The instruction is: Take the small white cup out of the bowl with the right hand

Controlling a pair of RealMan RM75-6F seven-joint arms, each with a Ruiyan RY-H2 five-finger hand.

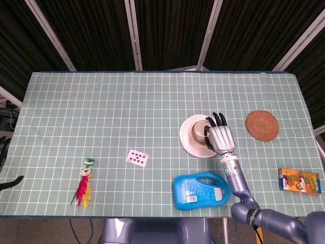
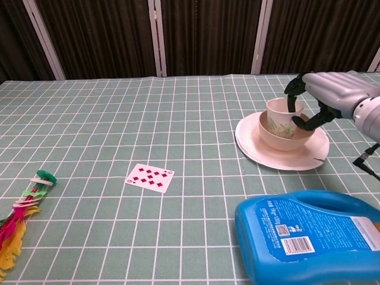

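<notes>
The small white cup (image 2: pixel 279 115) stands slightly raised in the cream bowl (image 2: pixel 284 139), which sits on a white plate (image 2: pixel 270 155) right of the table's centre. My right hand (image 2: pixel 333 94) pinches the cup's right wall, with dark fingers (image 2: pixel 290 98) over the rim and the thumb outside it. From the head view the right hand (image 1: pixel 220 137) covers part of the cup, and the rest of it, the bowl (image 1: pixel 198 133) and the plate (image 1: pixel 188 144) show beside it. Dark parts of my left hand (image 1: pixel 11 182) show off the table's left edge, too little to read its state.
A blue detergent jug (image 2: pixel 312 236) lies on its side at the front edge, just before the plate. A playing card (image 2: pixel 149 177) lies mid-table and a feather toy (image 1: pixel 83 184) front left. A woven coaster (image 1: pixel 262 125) and an orange box (image 1: pixel 299 181) lie to the right.
</notes>
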